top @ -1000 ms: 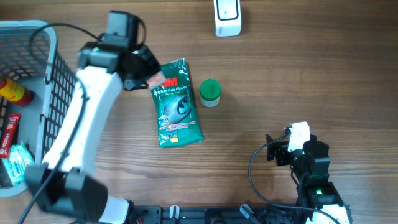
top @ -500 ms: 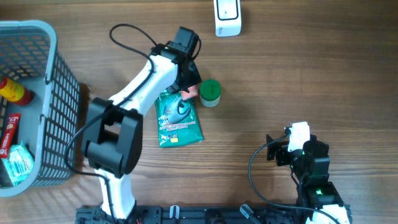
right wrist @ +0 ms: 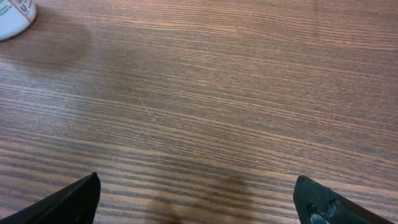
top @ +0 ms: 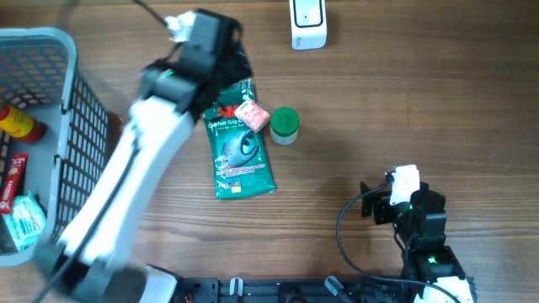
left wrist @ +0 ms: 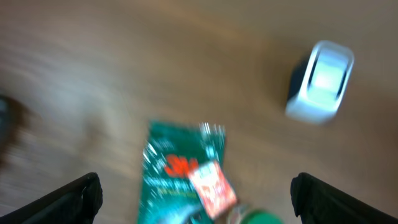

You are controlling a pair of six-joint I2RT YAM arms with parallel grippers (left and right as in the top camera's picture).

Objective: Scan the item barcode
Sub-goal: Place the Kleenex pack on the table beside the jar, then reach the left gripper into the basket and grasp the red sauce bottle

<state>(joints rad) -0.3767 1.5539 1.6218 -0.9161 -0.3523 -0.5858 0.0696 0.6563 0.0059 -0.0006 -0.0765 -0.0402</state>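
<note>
Shows the left claw (left wrist: 196, 190) spread wide, pinching nothing, raised above the bench (top: 404, 93); finds the pink packet (top: 251, 115) lying on the top end of the green pack (top: 242, 160), clear of the claw and just toward the near side of it; frames that packet, in the blurred left wrist view, low and between the two fingers (left wrist: 74, 199); puts a green-capped bottle (top: 284, 124) just right of the packet; sets the white scanner (top: 307, 23) at the far edge, well apart from it; leaves a basket (top: 50, 50) at the left; shows the right claw (right wrist: 196, 199) spread too, over bare wood.
</note>
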